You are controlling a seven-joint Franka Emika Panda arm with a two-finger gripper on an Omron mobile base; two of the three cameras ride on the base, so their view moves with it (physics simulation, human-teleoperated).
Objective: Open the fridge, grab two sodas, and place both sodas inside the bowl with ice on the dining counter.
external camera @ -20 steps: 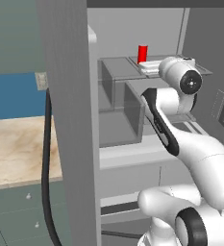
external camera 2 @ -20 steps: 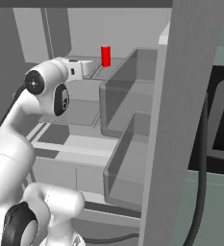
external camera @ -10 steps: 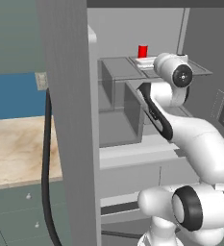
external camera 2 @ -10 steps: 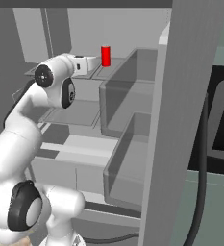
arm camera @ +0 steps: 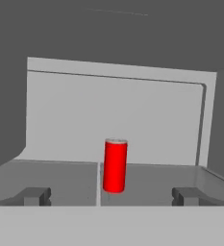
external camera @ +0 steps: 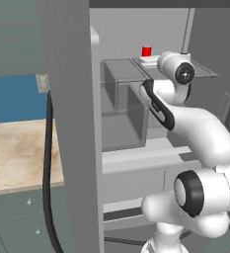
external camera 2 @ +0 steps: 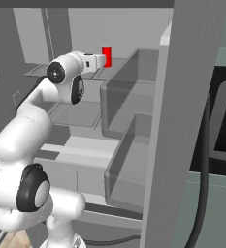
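The fridge (external camera: 72,123) stands open around me, a tall box of smooth flat grey with its door edge at my left and pale grey shelves (external camera 2: 80,114) and clear, square-walled bins (external camera 2: 129,126) inside. Beyond the door at my left, a beige marble-patterned surface (external camera: 13,153) lies over grey-green drawers, with a blue wall behind it. My white arm reaches onto the top shelf. My jaws (arm camera: 111,194) are spread wide, empty, their dark tips (arm camera: 34,194) low on either side of a glossy bright red soda can (arm camera: 115,166), upright near the shelf's back edge, not touching
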